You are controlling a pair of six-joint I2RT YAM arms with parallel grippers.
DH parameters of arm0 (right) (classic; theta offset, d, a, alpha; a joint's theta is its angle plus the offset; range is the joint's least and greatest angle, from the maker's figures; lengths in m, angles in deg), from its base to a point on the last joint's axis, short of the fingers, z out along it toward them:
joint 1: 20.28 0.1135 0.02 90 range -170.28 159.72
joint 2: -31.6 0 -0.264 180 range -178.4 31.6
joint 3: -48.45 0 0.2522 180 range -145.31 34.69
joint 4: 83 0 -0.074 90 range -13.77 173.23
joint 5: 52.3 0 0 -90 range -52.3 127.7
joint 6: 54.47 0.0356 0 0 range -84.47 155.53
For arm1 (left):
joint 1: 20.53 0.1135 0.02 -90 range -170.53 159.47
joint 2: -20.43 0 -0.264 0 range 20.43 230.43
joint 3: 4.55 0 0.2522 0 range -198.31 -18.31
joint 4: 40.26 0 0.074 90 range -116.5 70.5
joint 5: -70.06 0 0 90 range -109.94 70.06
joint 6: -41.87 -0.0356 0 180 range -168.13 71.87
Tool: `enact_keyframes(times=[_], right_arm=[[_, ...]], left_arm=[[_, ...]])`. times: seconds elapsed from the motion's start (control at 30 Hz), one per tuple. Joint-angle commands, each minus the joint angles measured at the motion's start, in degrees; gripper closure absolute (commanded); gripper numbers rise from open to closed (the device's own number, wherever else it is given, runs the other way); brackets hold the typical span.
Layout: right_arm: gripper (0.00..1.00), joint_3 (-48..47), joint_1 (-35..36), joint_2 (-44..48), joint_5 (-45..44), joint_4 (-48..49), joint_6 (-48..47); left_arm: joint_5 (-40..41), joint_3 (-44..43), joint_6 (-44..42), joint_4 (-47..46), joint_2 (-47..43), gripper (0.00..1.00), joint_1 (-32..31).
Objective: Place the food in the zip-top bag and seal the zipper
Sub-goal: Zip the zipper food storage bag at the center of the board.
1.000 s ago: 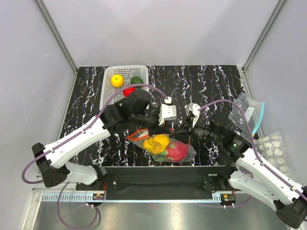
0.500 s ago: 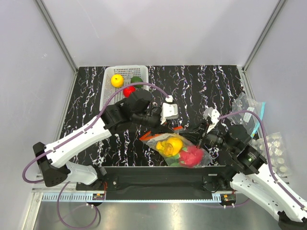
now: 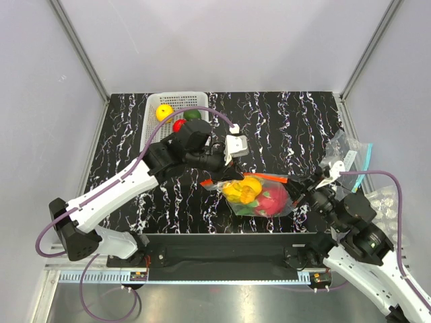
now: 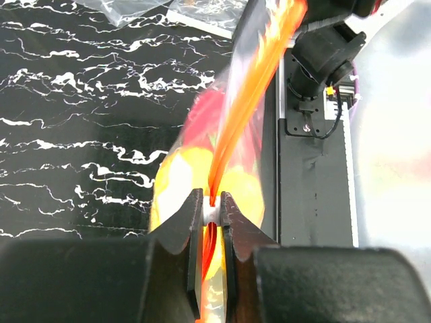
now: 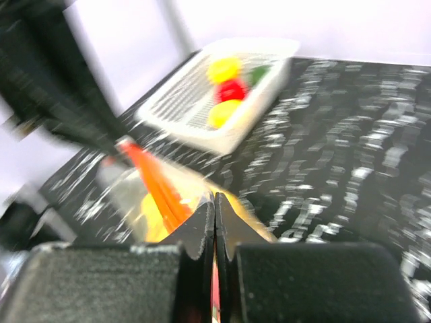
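- The left gripper (image 4: 211, 205) is closed to a thin slit, and the white slider tab (image 4: 211, 213) of the zipper (image 4: 250, 101) is pinched between its fingers.
- From those fingers the red-orange zipper is drawn out straight and taut toward the right gripper (image 5: 214, 200).
- The right gripper's fingers are pressed together with no gap seen, and the far edge of the zip-top bag (image 3: 291, 196) is clamped there. The orange strip leads away from its tips.
- The bag is spanned between the two grippers, hanging just below the strip. Whether its bottom rests on the table (image 3: 289, 121) cannot be told.
- Inside the bag, the yellow bell pepper is seen nearer the left gripper and the dragon fruit (image 3: 271, 200) nearer the right gripper, the two touching.
- Well beyond the left gripper, a round yellow fruit (image 3: 163, 112) is seen in the white mesh basket (image 3: 176, 94).
- Beside the right gripper, on its outer side, a second clear bag with a teal edge (image 3: 347, 156) is laid flat.
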Motion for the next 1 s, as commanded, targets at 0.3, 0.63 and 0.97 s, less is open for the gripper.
enact_keyframes(times=[0.3, 0.63, 0.97], right_arm=[[1.0, -9.0, -0.34, 7.04, -47.07, -10.58, 5.55], [1.0, -8.91, -0.34, 8.19, -45.6, -12.7, 6.25], [1.0, -6.1, -0.43, -12.53, -30.74, 2.31, 4.76]], left_arm=[[2.55, -2.87, 1.0, 3.52, 0.35, 1.0, 3.6], [6.07, -3.23, 2.58, 4.06, 1.76, 1.0, 6.24], [19.24, -2.08, 6.62, 2.29, 2.46, 0.99, 14.67]])
